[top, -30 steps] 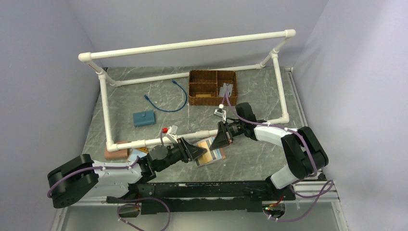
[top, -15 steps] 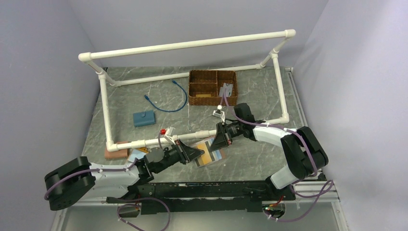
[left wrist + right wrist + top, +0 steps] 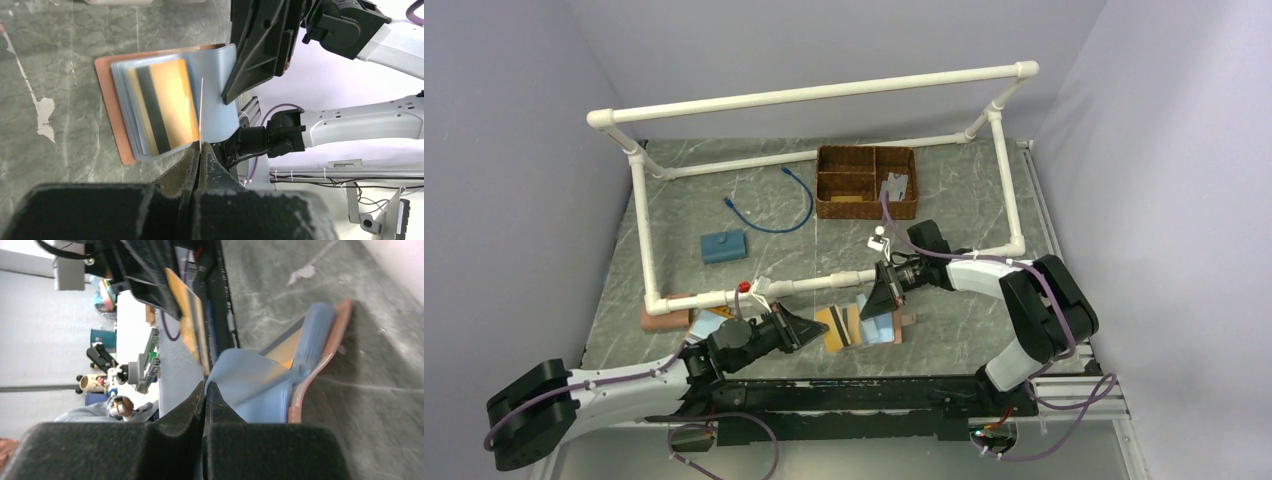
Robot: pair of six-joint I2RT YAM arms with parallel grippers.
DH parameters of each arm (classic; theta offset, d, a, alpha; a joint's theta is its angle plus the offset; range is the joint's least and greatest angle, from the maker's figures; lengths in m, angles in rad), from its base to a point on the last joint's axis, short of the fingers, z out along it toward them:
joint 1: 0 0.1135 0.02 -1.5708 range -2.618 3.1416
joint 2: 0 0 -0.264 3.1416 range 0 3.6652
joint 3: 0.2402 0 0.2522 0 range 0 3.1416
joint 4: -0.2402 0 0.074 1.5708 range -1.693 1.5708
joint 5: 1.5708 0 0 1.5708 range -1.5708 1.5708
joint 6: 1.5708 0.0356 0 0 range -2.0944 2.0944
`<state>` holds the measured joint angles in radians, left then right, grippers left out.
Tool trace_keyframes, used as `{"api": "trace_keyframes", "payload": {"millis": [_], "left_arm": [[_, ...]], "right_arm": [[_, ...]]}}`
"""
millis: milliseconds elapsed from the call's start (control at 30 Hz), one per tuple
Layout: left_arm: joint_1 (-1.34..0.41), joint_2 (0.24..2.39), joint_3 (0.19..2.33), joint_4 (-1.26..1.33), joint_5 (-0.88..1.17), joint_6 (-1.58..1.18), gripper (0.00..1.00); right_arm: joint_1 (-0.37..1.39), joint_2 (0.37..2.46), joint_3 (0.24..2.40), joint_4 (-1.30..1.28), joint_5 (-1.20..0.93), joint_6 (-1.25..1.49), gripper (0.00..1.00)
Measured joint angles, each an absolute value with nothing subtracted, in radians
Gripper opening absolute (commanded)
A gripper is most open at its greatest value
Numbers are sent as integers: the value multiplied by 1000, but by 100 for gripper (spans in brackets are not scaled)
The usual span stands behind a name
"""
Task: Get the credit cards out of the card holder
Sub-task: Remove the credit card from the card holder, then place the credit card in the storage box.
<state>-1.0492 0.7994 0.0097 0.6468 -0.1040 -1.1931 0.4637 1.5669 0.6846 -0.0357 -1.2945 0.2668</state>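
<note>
The card holder (image 3: 879,328) lies open on the table near the front, its reddish-brown leather (image 3: 107,100) underneath and its grey-blue lining up. My right gripper (image 3: 886,298) is shut on a raised flap of that lining (image 3: 250,375). My left gripper (image 3: 814,328) is shut on one of the credit cards (image 3: 839,325), yellowish with a dark stripe. That card shows edge-on in the left wrist view (image 3: 201,110) and sticks out to the holder's left. Another yellowish card (image 3: 165,107) sits in a pocket of the holder (image 3: 325,360).
A white pipe frame (image 3: 814,95) stands around the work area, its low front bar (image 3: 824,283) just behind the holder. A wicker basket (image 3: 864,180), a blue cable (image 3: 774,205) and a small blue wallet (image 3: 723,245) lie behind. A pink block (image 3: 667,318) and glossy panel (image 3: 709,320) sit left.
My left gripper has shut on a card and drawn back toward the lower left, sliding the card out of the holder. The right gripper keeps its hold on the lining.
</note>
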Motion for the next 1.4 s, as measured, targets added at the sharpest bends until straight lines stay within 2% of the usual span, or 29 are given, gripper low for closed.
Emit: {"api": "trace_keyframes", "payload": {"millis": [300, 600, 833, 933, 1000, 1067, 1133, 1200, 1300, 1400], "left_arm": [[-1048, 641, 10, 450, -130, -1201, 0], [-1047, 533, 67, 221, -137, -1112, 0], [-1032, 596, 242, 117, -133, -972, 0], [-1014, 661, 315, 88, -121, -903, 0], [-993, 718, 365, 79, -99, -855, 0], [-966, 773, 412, 77, -68, -810, 0], [-937, 831, 458, 81, -20, -762, 0], [-913, 889, 500, 89, 35, -709, 0], [-894, 971, 554, 113, 122, -626, 0], [-891, 1026, 585, 144, 208, -555, 0]], "right_arm": [[470, 1607, 722, -200, -1140, 138, 0], [473, 1586, 832, -442, -933, -135, 32], [476, 1564, 909, -596, -746, -352, 39], [466, 1508, 907, -623, -643, -418, 40], [440, 1455, 907, -633, -613, -455, 45], [408, 1403, 907, -642, -615, -489, 56], [378, 1342, 907, -654, -643, -539, 73], [365, 1274, 907, -662, -689, -603, 84], [365, 1193, 918, -697, -777, -724, 88], [368, 1200, 992, -778, -877, -839, 89]]}}
